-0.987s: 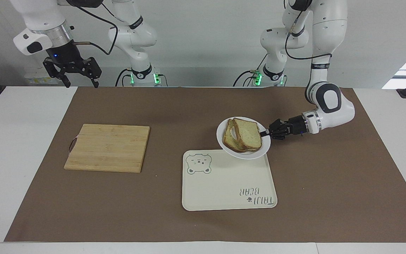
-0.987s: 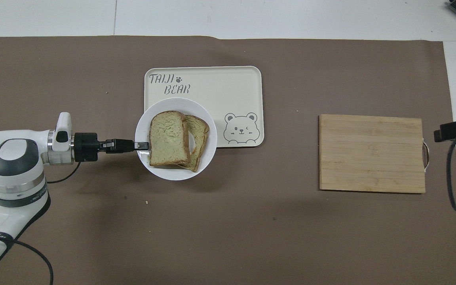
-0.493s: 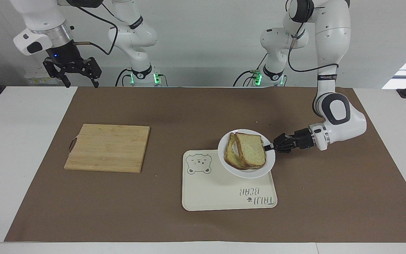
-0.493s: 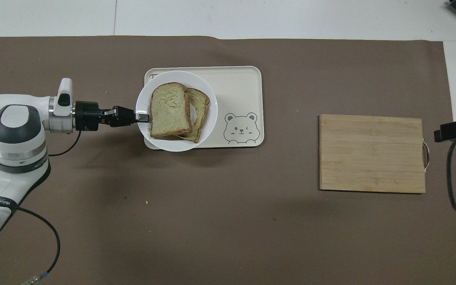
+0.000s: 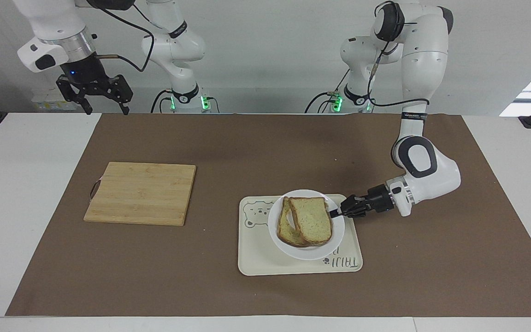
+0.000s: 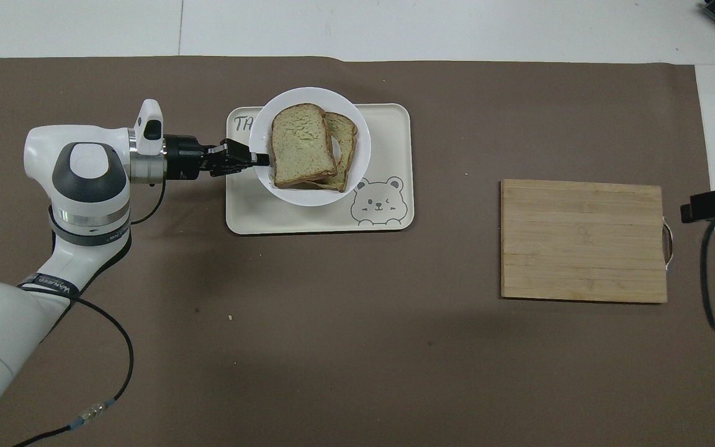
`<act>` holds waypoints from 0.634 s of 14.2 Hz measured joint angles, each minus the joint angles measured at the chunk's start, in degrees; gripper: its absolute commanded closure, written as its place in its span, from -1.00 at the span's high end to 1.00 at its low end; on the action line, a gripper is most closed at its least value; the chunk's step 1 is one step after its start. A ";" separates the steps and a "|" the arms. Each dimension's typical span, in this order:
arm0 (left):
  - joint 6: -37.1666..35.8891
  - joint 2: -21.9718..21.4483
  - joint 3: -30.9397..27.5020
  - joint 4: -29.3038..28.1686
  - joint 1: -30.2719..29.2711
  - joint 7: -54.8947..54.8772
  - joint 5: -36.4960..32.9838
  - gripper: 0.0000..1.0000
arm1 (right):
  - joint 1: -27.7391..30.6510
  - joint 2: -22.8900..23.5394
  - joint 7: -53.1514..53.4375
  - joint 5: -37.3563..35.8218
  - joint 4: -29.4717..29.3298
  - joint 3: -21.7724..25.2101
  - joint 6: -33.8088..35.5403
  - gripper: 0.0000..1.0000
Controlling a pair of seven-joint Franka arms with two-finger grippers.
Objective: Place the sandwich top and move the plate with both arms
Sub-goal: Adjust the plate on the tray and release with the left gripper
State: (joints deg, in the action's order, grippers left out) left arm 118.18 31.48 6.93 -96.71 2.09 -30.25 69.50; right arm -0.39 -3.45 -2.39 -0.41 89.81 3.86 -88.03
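Pinching plate (image 5: 305,225) rim – left gripper (image 5: 338,212), fingers pressed together on edge toward left arm's end of table. Plate over tray (image 5: 299,265), covering part of printed lettering; whether it rests on tray or is held just above, cannot tell. Sandwich top (image 5: 310,220) on plate, lying partly over second slice (image 5: 284,227), offset toward left gripper. Right gripper (image 5: 104,97) waiting up in air above table edge at right arm's end – fingers spread, holding nothing. Cutting board (image 5: 141,192) on brown mat (image 5: 256,152), well apart from tray.
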 measured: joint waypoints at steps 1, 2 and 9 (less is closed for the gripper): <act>0.08 1.05 0.00 0.97 -0.01 0.19 -1.22 -1.00 | 0.00 0.00 0.00 0.00 0.00 0.00 0.00 1.00; 0.09 1.83 -0.09 1.56 -0.04 0.23 -2.28 -1.00 | 0.00 0.00 0.00 0.00 0.00 0.00 0.00 1.00; 1.20 2.58 -0.06 1.91 0.73 1.30 -4.48 -1.00 | 0.00 0.00 0.00 0.00 0.01 0.00 0.00 1.00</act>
State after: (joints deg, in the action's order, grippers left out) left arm 119.37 34.06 6.87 -94.80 2.82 -28.95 65.02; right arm -0.39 -3.45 -2.39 -0.41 89.82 3.86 -88.03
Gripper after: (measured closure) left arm 0.965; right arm 0.000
